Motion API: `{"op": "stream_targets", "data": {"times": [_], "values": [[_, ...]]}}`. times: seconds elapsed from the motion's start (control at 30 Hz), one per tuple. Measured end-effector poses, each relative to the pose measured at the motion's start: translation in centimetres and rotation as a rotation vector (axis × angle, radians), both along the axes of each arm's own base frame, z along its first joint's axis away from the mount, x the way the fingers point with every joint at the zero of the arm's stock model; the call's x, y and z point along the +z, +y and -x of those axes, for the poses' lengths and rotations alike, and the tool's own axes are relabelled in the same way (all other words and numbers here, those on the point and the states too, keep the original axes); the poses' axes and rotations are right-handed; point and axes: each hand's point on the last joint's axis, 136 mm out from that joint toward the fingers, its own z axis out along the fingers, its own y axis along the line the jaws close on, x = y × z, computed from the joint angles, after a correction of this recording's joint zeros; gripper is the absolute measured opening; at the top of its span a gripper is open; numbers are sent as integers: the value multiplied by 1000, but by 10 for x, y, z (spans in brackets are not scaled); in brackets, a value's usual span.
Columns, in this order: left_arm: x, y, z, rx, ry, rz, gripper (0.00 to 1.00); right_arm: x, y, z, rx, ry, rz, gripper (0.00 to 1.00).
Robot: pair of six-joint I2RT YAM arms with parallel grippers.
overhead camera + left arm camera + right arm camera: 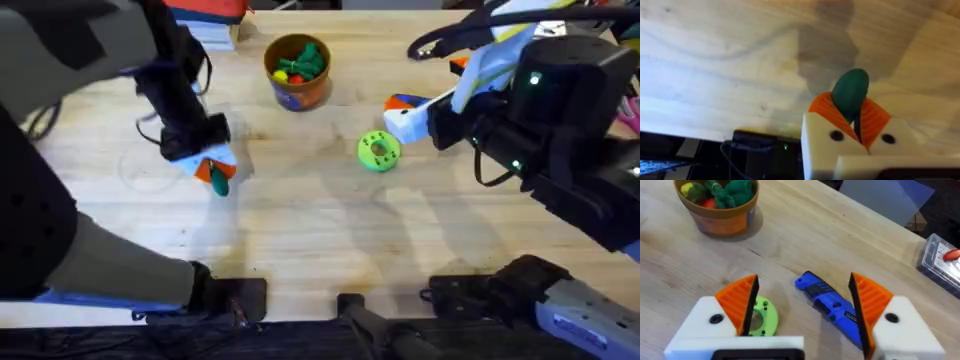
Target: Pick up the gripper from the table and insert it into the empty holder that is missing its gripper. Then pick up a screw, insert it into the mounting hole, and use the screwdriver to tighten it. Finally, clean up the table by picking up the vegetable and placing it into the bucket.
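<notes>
My left gripper point(213, 170) point(850, 107) hangs over the left part of the table, shut on a dark green vegetable point(221, 184) point(850, 92) that sticks out past its orange pads. The orange-brown bucket point(297, 72) point(717, 205) stands at the back centre and holds several toy vegetables. My right gripper point(400, 118) point(804, 287) is open, right of the middle, above the blue screwdriver point(405, 101) point(832, 305), which lies on the table between its fingers. The loose gripper part, the holder and the screw are out of view.
A flat lime-green disc point(378, 150) point(762, 317) lies near the table's centre, beside my right gripper. A clear plastic box point(940, 255) with something red inside sits at the far right. A stack of books point(210, 20) lies at the back left.
</notes>
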Motion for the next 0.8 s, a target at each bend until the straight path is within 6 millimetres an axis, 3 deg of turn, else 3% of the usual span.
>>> {"op": "stream_targets", "data": {"times": [0.13,0.27,0.4,0.63,0.8], "values": [[41,-8,-27,13,-72,50,18,0,0,0,0,0,0,994],[83,-25,-80,15,-284,140,17,0,0,0,0,0,0,994],[114,-57,-136,-47,-531,239,17,0,0,0,0,0,0,994],[133,-131,-177,-226,-747,348,17,0,0,0,0,0,0,994],[131,-153,-192,-276,-807,345,66,0,0,0,0,0,0,994]]}}
